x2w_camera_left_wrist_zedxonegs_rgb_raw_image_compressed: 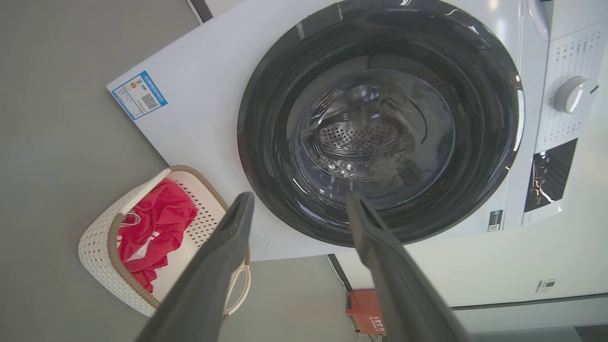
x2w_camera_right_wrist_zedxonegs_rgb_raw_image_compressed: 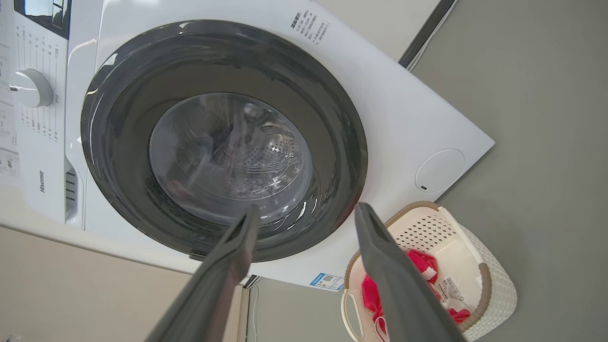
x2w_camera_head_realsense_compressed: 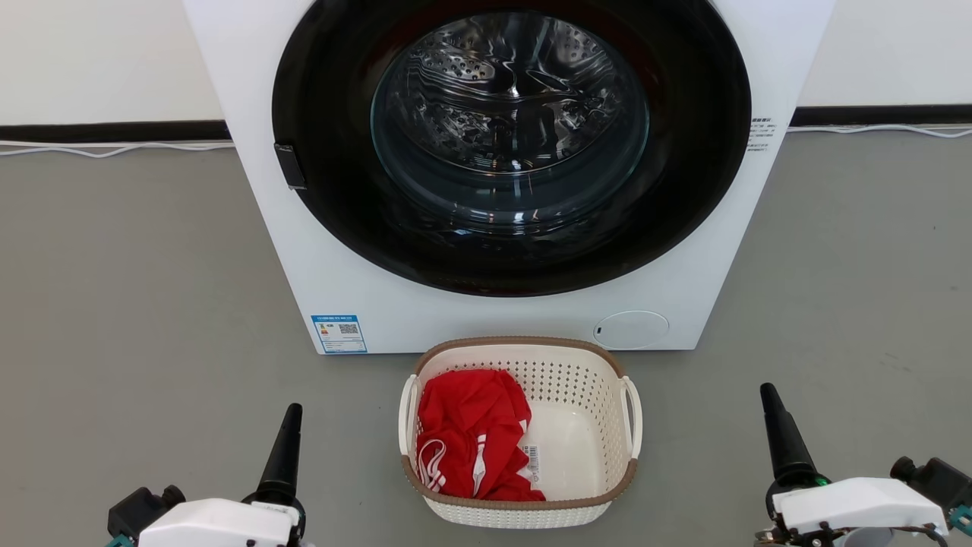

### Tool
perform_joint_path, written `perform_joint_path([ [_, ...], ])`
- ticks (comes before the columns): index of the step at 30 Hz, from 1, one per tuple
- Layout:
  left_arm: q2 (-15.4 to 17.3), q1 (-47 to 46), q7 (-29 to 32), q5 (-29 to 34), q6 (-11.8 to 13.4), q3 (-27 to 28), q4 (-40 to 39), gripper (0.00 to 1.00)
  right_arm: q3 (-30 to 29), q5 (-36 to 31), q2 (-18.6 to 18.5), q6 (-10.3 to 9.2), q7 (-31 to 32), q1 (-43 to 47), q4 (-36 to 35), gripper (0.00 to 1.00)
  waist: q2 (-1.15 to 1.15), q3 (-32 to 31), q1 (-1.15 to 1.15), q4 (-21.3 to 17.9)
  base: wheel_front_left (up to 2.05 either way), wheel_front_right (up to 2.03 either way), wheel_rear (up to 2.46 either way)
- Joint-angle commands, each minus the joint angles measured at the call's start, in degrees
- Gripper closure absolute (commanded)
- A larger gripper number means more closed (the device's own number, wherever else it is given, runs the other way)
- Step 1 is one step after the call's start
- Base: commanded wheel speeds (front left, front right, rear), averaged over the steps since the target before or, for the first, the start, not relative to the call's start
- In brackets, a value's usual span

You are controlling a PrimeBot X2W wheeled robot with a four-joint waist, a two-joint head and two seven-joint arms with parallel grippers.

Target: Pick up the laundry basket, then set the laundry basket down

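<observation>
The laundry basket [x2w_camera_head_realsense_compressed: 577,384], cream-white with perforated walls and a brown rim band, stands on the grey floor just in front of the washing machine. A red garment [x2w_camera_head_realsense_compressed: 471,437] lies in its left half, and a barcode sticker shows on the bottom. My left gripper [x2w_camera_head_realsense_compressed: 291,414] hovers high to the basket's left, apart from it. My right gripper [x2w_camera_head_realsense_compressed: 768,393] is to its right, further off. Each wrist view shows its own gripper, left [x2w_camera_left_wrist_zedxonegs_rgb_raw_image_compressed: 299,199] and right [x2w_camera_right_wrist_zedxonegs_rgb_raw_image_compressed: 308,209], open with nothing between the fingers. The basket [x2w_camera_left_wrist_zedxonegs_rgb_raw_image_compressed: 97,251] [x2w_camera_right_wrist_zedxonegs_rgb_raw_image_compressed: 496,285] lies off to one side of each.
A white front-loading washing machine [x2w_camera_head_realsense_compressed: 304,251] with a round dark door [x2w_camera_head_realsense_compressed: 683,190], shut, rises right behind the basket. Grey floor stretches to both sides. A white cable [x2w_camera_head_realsense_compressed: 114,150] runs along the dark skirting at the wall. An orange object [x2w_camera_left_wrist_zedxonegs_rgb_raw_image_compressed: 365,311] sits by the machine's far side.
</observation>
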Motion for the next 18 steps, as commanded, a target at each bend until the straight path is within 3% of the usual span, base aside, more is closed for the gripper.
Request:
perform_joint_path([
  [1, 0.45, -1.13, -0.46, 1.40, 0.31, 0.42, -1.74, 0.00, 0.74, -1.79, -0.63, 0.17, -0.88, -1.45, -1.90, 0.00, 0.00, 0.02, -0.01, 0.00, 0.00, 0.00, 0.00],
  [18, 0.60, -1.43, -3.37, 18.57, 0.22, -0.08, -0.91, 0.00, 1.77, -18.16, -0.76, 0.23, -3.74, -2.20, 0.55, 0.00, 0.00, -0.28, -0.01, -0.20, 0.00, 0.00, 0.00],
])
